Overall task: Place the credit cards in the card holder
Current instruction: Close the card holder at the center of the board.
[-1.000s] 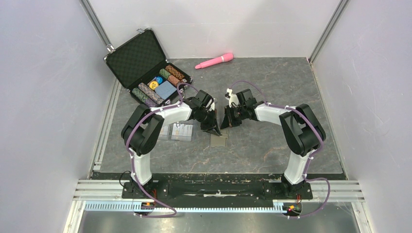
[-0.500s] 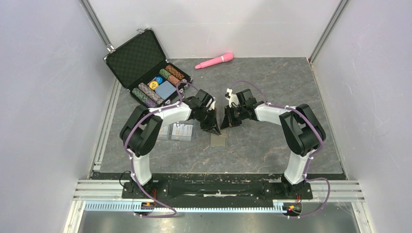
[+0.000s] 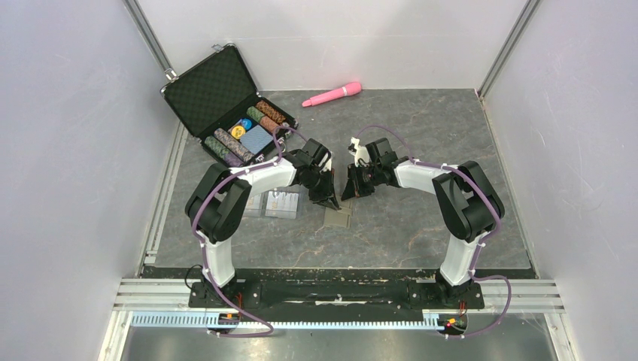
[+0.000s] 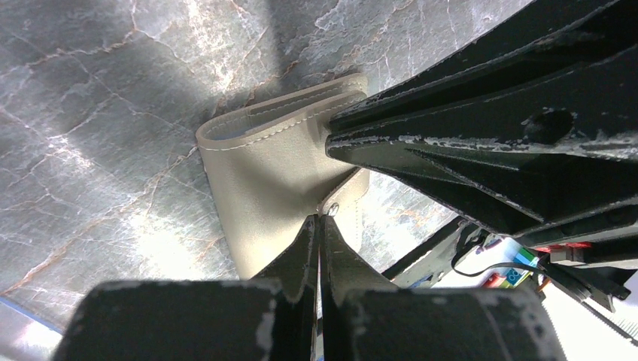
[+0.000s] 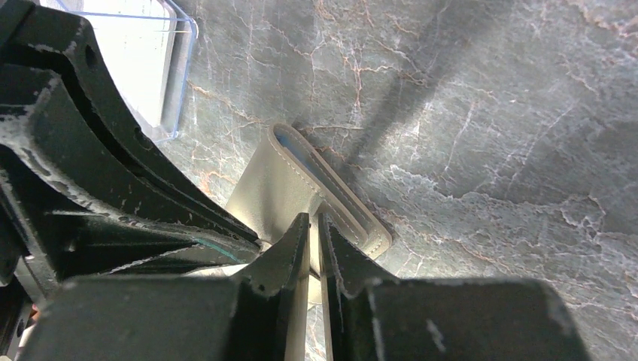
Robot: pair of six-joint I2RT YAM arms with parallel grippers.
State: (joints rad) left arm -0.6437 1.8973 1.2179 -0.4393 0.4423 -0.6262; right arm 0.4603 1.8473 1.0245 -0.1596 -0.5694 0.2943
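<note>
The khaki card holder [image 3: 339, 217] lies on the grey table between both grippers. In the left wrist view it [image 4: 263, 188] is folded, with its snap tab [image 4: 344, 208] at my fingertips. My left gripper [image 4: 320, 219] is shut, pinching the end of that tab. My right gripper [image 5: 316, 219] is shut on a flap of the holder [image 5: 278, 188], and tan material shows between its jaws. Light-blue lining [image 5: 290, 145] shows at the fold. Pale credit cards [image 3: 280, 204] lie left of the holder, beside my left gripper [image 3: 328, 201]. My right gripper [image 3: 347, 195] is just right of it.
The cards sit in a clear tray [image 5: 169, 113]. An open black case [image 3: 226, 101] with poker chips and a blue deck stands at the back left. A pink handle-shaped object [image 3: 332, 94] lies at the back wall.
My left gripper has shifted very slightly left. The right arm looks unmoved, but the card holder has shifted slightly left.
</note>
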